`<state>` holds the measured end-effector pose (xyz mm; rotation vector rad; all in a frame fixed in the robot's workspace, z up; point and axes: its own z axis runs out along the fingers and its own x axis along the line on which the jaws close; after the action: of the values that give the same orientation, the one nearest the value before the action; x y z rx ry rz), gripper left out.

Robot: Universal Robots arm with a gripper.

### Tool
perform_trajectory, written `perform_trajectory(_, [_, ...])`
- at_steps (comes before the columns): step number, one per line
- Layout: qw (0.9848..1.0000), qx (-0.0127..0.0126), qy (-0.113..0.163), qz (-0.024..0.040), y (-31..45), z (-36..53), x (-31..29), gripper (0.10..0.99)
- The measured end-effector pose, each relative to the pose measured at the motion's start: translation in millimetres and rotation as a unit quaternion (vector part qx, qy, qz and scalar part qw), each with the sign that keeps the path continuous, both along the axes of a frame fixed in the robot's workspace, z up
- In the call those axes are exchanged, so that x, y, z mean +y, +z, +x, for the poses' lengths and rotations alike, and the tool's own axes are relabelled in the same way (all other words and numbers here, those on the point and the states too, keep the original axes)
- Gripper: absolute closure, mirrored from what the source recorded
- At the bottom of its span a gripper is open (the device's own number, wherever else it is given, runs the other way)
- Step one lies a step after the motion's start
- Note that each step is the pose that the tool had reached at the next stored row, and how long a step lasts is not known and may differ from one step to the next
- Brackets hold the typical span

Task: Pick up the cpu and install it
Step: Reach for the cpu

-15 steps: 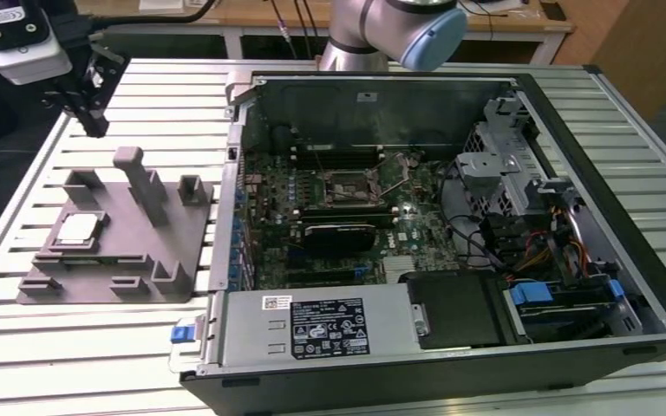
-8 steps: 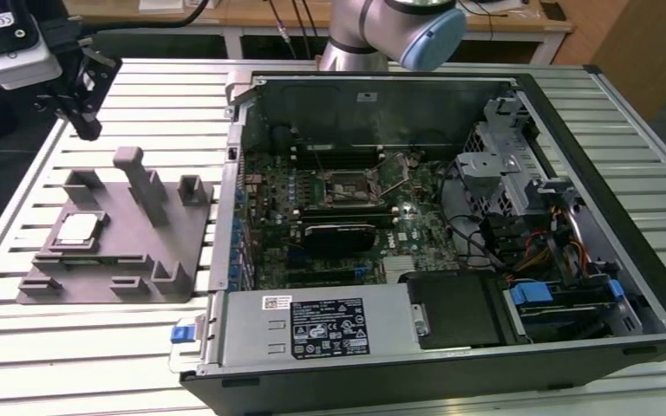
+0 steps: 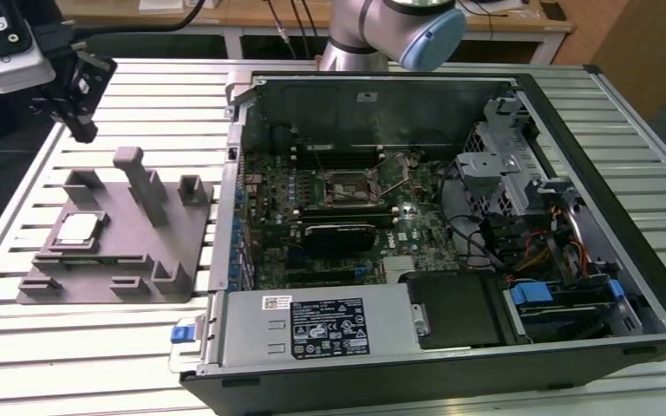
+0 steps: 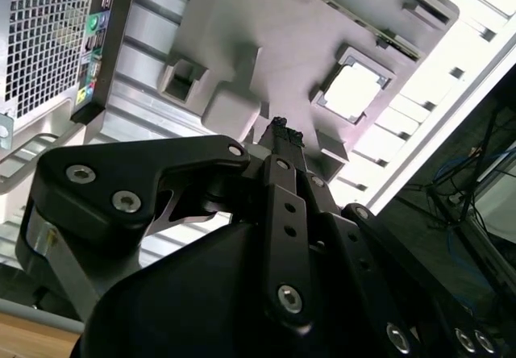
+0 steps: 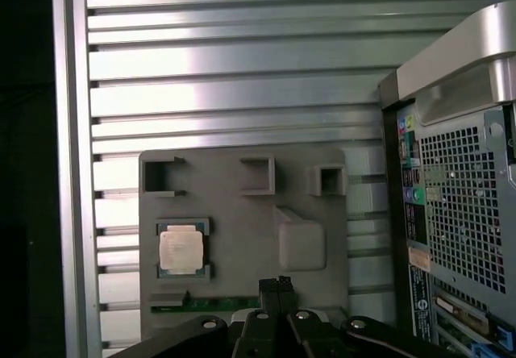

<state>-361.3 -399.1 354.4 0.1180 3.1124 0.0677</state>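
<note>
Slatted table [image 3: 159, 104] bears a grey fixture [image 3: 114, 260] with the cpu [image 3: 77, 229] seated in its pocket. Beyond it hangs the gripper [image 3: 83, 130], arm cropped, fingers pressed together, empty; an open case [image 3: 368, 113] stands alongside.

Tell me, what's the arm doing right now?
Gripper shut, empty, hovering by the grey holder. Chip lying in its holder pocket, untouched. Nothing on top of it.

Pale cpu [image 3: 79, 230] seemingly on grey fixture [image 3: 119, 247]
</note>
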Motion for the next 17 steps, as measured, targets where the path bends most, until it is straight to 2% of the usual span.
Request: perform_trajectory(17, [1.0000, 0.0000, 0.000, 0.0000, -13.0, -16.5, 0.0, 0.980])
